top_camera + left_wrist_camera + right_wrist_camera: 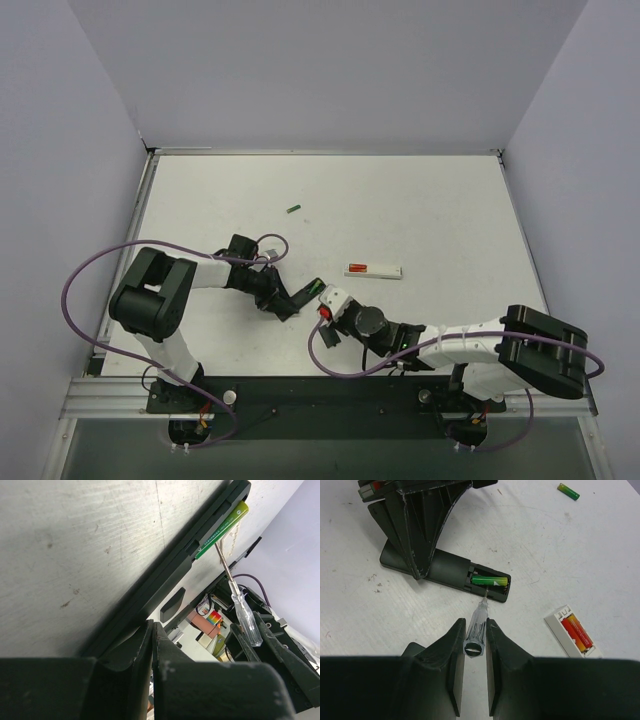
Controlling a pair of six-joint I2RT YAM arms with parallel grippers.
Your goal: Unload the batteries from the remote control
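Closest to the arm bases, the right fingers (456, 637) are clamped on a small screwdriver (479, 620) with a see-through handle. Its thin metal tip points away from the bases. The tip touches the remote control (445, 572) right at its open battery slot.

The remote control is a slim black bar. It lies on the white surface (530, 535), just past the screwdriver. One green battery (490, 580) sits in the slot, at the end of the remote control where the tip is.

The left fingers (420, 560) come down on the other part of the remote control. They are squeezed together on it, with nothing held between them.

A little farther back, to the right of the remote control, lies a white stick (373, 269). It does not touch the remote control. Its back is open, and red and orange batteries (577, 632) show inside it.

Farthest away, well past the remote control, a second green battery (294, 209) lies alone on the surface. Nothing touches it.
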